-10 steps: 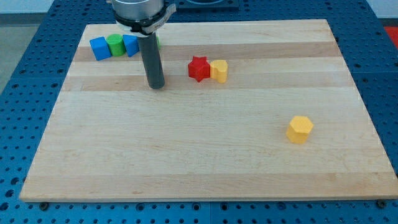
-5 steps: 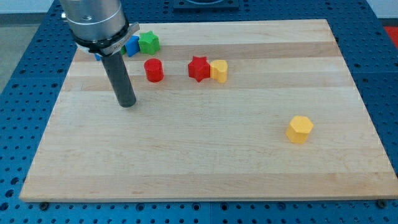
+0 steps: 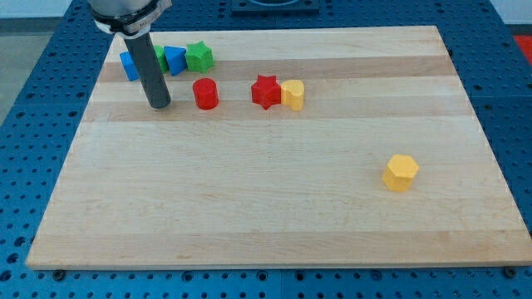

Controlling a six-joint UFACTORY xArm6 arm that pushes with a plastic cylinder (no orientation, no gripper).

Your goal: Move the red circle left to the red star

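The red circle (image 3: 205, 94) stands on the wooden board at the view's upper left. The red star (image 3: 266, 91) is to its right, a gap apart, with a yellow block (image 3: 293, 95) touching the star's right side. My tip (image 3: 160, 105) rests on the board just left of the red circle, a small gap between them.
A row of blocks sits at the view's top left: a blue block (image 3: 129, 65), a green cylinder, a blue block (image 3: 174, 59) and a green star (image 3: 199, 56), partly behind the rod. A yellow hexagon (image 3: 401, 172) lies at the view's lower right. The board's edge (image 3: 75, 141) runs down the left.
My tip swung from over the red circle's place out to the left and down, then came back up to level with the red circle. The blocks have not moved.
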